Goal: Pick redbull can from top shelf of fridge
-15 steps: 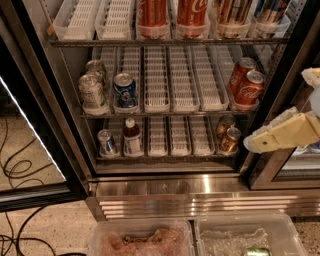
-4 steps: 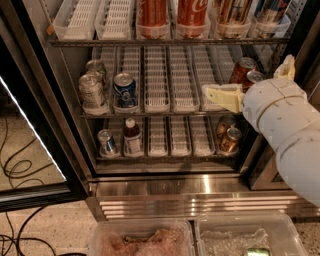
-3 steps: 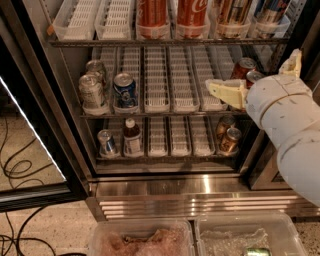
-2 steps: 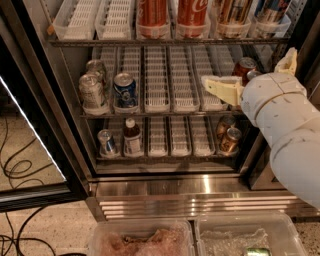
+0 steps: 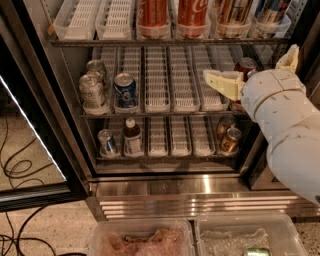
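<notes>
The arm enters from the right, before the middle rack. The tool is released and empty. The redbull can stands far right on the top shelf, its lid cut off.

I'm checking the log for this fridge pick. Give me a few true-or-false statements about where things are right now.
1. The tool is level with the middle shelf, at its right side. True.
2. The Red Bull can stands at the right end of the top shelf. True.
3. The tool holds the Red Bull can. False: the can stands on the shelf, above the tool.
4. The blue can is on the bottom shelf. False: middle shelf, left side.
</notes>
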Tool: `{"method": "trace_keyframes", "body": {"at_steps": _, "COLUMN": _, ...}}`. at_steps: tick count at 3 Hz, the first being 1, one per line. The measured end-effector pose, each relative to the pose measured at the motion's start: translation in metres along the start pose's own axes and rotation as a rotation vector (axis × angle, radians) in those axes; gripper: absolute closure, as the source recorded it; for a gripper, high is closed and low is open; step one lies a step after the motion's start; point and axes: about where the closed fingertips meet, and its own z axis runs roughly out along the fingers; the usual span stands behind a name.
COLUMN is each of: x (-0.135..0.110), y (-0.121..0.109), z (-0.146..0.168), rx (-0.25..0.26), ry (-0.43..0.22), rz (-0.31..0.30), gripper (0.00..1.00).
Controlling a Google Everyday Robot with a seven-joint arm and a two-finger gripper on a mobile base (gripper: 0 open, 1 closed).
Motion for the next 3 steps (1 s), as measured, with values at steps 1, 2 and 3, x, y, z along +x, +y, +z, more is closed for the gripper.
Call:
{"method": "trace_keyframes", "body": {"at_steps": 1, "x": -0.005, "y": 0.000, "z": 0.006, "rx": 0.021, "ry": -0.063, "rz": 0.006, "gripper": 0.00}}
{"method": "trace_keyframes", "body": {"at_steps": 2, "x": -0.001, "y": -0.012, "z": 0.011, "rx": 0.052, "ry": -0.178, "rz": 0.043, "gripper": 0.00}}
{"method": "trace_keyframes", "body": {"at_steps": 3, "x": -0.005, "y": -0.014, "z": 0.013, "rx": 0.058, "ry": -0.278, "rz": 0.034, "gripper": 0.00}}
